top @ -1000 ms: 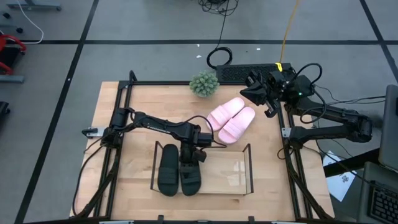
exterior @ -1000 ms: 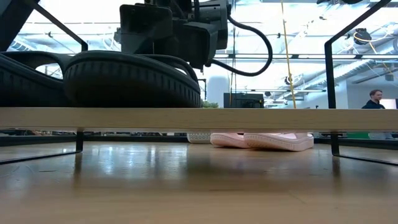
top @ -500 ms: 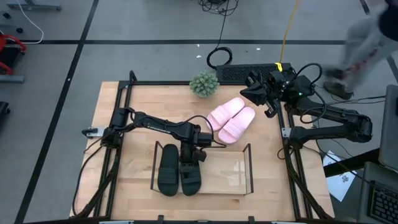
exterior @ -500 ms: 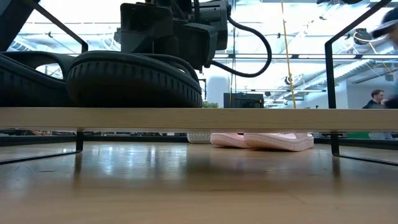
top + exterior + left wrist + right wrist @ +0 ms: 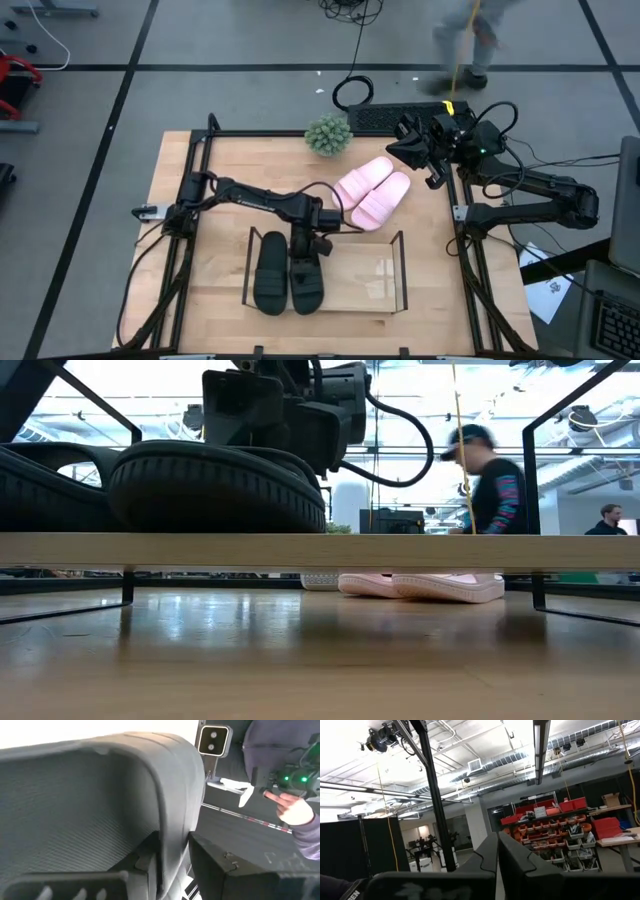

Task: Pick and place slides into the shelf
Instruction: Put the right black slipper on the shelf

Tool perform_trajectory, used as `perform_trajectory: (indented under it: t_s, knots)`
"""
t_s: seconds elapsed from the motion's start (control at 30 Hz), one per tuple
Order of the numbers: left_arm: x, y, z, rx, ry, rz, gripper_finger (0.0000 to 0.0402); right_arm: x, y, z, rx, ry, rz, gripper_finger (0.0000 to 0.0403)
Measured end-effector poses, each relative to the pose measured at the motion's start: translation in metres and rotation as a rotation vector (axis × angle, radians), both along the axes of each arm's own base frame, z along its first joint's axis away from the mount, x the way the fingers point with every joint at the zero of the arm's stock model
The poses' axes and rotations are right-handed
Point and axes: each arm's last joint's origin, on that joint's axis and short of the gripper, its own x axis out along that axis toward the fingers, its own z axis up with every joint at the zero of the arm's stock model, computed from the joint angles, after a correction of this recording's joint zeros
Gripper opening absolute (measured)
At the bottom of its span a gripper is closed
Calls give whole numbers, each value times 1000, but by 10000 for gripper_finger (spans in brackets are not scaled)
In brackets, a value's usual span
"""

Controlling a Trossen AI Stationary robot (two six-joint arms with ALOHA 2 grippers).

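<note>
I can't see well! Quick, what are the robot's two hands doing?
Left gripper: over the second black slide on the shelf; open or closed, cannot tell.
Right gripper: closed, empty, parked off the table's far right corner.

Passing person (image 5: 470, 30), apparently motion-blurred

The right pincer (image 5: 497, 851) points up into the room, its two dark fingers (image 5: 517, 865) pressed together with barely a slit between them. Past them there's a dark slanted pole (image 5: 434, 795), ceiling ducts (image 5: 530, 756), and shelves of red bins (image 5: 555, 812).
</note>
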Motion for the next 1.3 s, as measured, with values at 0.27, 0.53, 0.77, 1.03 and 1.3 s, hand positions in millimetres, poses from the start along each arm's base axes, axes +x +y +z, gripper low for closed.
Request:
perform_trajectory:
  t_s: [0.27,0.53,0.77,1.03,1.3]
  knots:
    - [1,12,0,10,-2,29,104,0,0,0,-3,2,6,4]
    - [-1,11,10,23,-27,32,104,0,1,-1,10,16,37,4]
    - [-3,12,21,89,-72,40,104,0,1,0,8,15,36,4]
    - [-4,19,23,127,-75,62,104,0,1,0,9,11,35,4]
    - [-3,19,22,154,-84,58,104,0,1,0,8,11,33,4]
